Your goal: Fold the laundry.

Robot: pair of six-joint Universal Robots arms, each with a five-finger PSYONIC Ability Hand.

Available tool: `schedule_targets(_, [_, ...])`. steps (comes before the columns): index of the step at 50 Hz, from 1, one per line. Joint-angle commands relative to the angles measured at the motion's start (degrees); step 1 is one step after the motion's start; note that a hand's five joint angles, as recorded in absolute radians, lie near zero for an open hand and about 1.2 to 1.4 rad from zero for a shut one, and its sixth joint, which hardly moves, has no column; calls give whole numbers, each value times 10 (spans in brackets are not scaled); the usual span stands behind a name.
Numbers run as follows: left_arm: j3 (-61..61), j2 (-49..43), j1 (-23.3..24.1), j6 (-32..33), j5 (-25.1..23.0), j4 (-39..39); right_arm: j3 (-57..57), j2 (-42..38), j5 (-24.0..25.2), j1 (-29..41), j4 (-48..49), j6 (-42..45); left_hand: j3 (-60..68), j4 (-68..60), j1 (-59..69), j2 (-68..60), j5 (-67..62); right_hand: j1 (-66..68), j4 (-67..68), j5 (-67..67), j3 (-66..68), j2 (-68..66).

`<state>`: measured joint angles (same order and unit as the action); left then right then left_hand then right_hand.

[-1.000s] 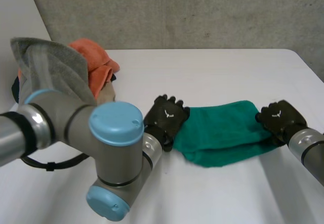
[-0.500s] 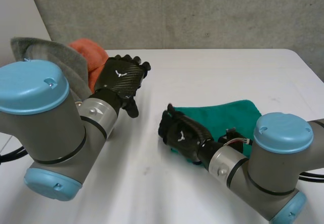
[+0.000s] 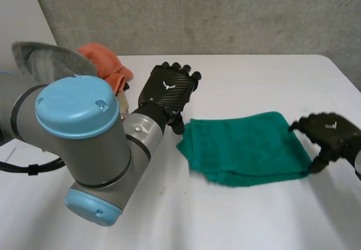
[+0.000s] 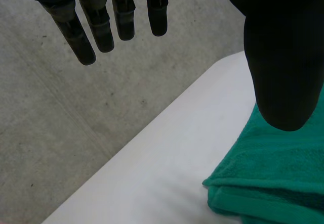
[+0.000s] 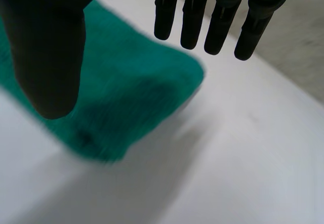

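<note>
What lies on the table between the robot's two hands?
The folded green towel lies between the left hand and the right hand, in the head view.

Partly behind the left arm (image 3: 84,140): orange cloth (image 3: 102,56), grey cloth (image 3: 48,59).

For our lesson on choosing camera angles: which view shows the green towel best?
The head view: the whole folded green towel lies flat on the white table. The left wrist view catches one folded corner; the right wrist view, one end.
</note>
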<state>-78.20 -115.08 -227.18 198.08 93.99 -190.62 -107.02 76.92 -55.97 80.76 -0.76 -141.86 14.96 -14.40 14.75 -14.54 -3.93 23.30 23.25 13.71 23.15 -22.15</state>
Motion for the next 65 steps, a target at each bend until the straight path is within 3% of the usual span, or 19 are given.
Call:
schedule_targets(1, [-2,-8,-1,0,0,-1,-10,-63,44,-31,7,75,-14,8,-12,10,4,95,95,91,96,-106])
schedule_targets(13, [-5,-8,-2,0,0,-1,-8,-91,63,-34,68,73,-15,10,-13,11,5,239,240,235,241,-251])
schedule_targets(16, [-6,-8,-3,-1,0,-1,-4,-104,61,-35,77,74,-17,12,-15,13,7,367,367,363,368,-378])
schedule_targets(18, [-9,-8,-3,-1,0,-1,-2,-105,60,-35,83,73,-17,12,-15,13,7,566,566,562,567,-577])
schedule_targets(24, [-22,-3,-3,0,0,-2,-1,-91,45,-20,111,73,-17,12,-15,13,7,567,568,563,569,-579])
schedule_targets(30, [-34,8,-5,0,1,-2,41,-15,-1,68,112,77,-19,13,-17,15,9,567,568,563,569,-579])
schedule_targets(36, [-49,32,-26,-1,2,-2,90,-12,-14,184,125,84,-19,13,-17,15,9,567,568,563,569,-579])
schedule_targets(41, [-61,48,-49,-1,2,-3,123,-54,-11,316,127,109,-19,13,-17,15,9,567,568,563,569,-579])
schedule_targets(49, [-61,47,-51,-1,2,-3,157,-150,-23,385,87,150,-19,13,-17,15,9,567,568,563,569,-579])
schedule_targets(50, [-60,47,-51,-1,2,-4,158,-150,-21,387,84,147,-19,13,-17,15,9,549,550,545,551,-561])
schedule_targets(51, [-52,46,-53,-2,2,-7,160,-145,-23,388,82,131,-19,13,-17,15,9,288,288,284,289,-299])
schedule_targets(53, [-43,43,-53,-1,2,-12,163,-131,-27,379,83,92,-19,13,-17,15,9,19,20,15,21,-31])
schedule_targets(59, [41,7,-43,-2,3,-24,145,-33,-38,313,98,-169,-15,10,-13,11,5,-133,-132,-137,-131,121])
schedule_targets(65, [116,-66,-6,-3,0,-22,138,7,-77,233,86,-296,-17,12,-15,13,7,-133,-132,-137,-131,121])
